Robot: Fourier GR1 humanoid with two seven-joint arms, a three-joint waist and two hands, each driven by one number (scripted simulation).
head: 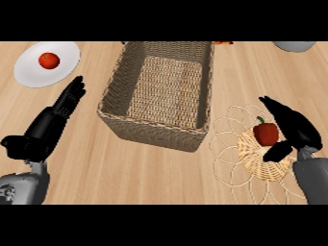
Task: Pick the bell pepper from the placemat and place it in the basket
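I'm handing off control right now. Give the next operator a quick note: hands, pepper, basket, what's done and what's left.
Right hand: open, fingers beside the red bell pepper, not closed on it.
Left hand: open, resting at the view's left, holding nothing.
Pepper sits on the woven placemat, right of the wicker basket.
Done: approach only.
Left: grasp, lift, carry left, release in the basket.

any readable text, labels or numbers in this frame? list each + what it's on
None. No words, labels, brands or numbers show on the bell pepper, placemat, basket, white plate or wooden counter.
Left forearm has small dark markings, too small to read.
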